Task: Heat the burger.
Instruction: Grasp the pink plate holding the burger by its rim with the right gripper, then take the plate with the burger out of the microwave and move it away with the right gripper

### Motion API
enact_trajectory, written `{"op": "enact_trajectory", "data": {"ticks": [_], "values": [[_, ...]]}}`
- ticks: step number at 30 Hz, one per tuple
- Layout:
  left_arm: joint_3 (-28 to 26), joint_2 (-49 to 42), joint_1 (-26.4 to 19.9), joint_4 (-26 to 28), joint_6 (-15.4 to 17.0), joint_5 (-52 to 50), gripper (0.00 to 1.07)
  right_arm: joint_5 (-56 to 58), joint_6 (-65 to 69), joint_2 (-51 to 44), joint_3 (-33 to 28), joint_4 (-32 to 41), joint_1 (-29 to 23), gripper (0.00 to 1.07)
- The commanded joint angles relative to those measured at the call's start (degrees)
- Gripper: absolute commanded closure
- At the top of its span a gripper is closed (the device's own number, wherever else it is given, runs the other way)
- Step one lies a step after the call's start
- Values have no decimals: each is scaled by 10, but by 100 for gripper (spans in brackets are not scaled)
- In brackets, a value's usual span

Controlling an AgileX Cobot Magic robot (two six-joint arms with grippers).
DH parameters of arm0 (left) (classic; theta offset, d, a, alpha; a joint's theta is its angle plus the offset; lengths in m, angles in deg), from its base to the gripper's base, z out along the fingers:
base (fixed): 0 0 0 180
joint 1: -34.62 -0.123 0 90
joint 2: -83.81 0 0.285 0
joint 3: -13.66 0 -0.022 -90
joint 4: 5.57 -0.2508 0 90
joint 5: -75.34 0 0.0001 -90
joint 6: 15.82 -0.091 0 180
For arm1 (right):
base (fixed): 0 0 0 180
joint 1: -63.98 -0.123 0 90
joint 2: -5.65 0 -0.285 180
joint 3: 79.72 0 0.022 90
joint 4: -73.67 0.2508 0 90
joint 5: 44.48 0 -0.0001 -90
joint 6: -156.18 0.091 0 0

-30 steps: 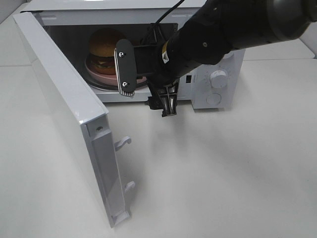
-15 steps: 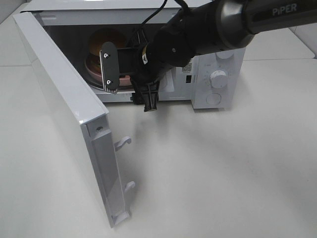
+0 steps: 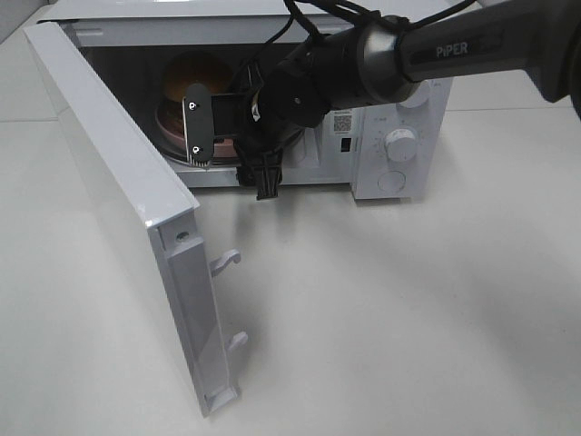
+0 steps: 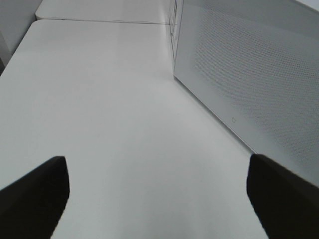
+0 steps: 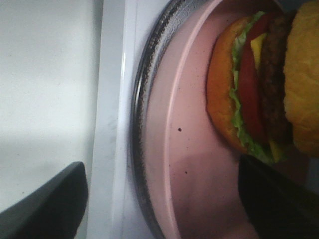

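White bench (image 3: pixel 408 309); microwave (image 3: pixel 399 136), door (image 3: pixel 118 209) open. Right gripper (image 5: pixel 159 204) spread wide, empty, at pink plate (image 5: pixel 194 164); burger (image 5: pixel 264 84) just beyond. Left gripper (image 4: pixel 159 194) wide, over bare bench.

- Broad, matte white table (image 3: pixel 390 318), smooth and pale, filling the whole exterior high view below and beside the right pincer (image 3: pixel 231 150).
- Seam between two white tabletop panels (image 4: pixel 99 21), far ahead of the left pincer (image 4: pixel 158 199) in its wrist view.
- White box-shaped microwave oven (image 3: pixel 399 145) standing directly on the table, right behind the right pincer, cavity mouth facing that pincer.
- White microwave door with perforated panel (image 3: pixel 118 200) swung wide open, out in front of and to the side of the right pincer; just beside the left pincer in its wrist view.
- Soft grey shadow on the table under the right pincer.
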Motion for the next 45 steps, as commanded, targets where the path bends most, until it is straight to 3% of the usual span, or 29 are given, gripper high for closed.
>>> {"op": "enact_trajectory", "data": {"ticks": [1, 14, 19, 21, 24, 26, 29, 45], "values": [[0, -3, -1, -1, 0, 0, 18, 3, 5, 11, 13, 2, 4, 29], [0, -3, -1, -1, 0, 0, 18, 6, 4, 43, 42, 36, 10, 34], [0, -3, -1, -1, 0, 0, 18, 8, 4, 46, 42, 46, 10, 45], [0, -3, -1, -1, 0, 0, 18, 11, 4, 46, 42, 46, 10, 67], [0, -3, -1, -1, 0, 0, 18, 15, 4, 46, 42, 47, 10, 72], [0, -3, -1, -1, 0, 0, 18, 39, 3, 42, 42, 66, 7, 98], [0, -3, -1, -1, 0, 0, 18, 42, 3, 38, 42, 75, 2, 107], [0, -3, -1, -1, 0, 0, 18, 131, -52, -10, 42, 101, -6, 107]]}}
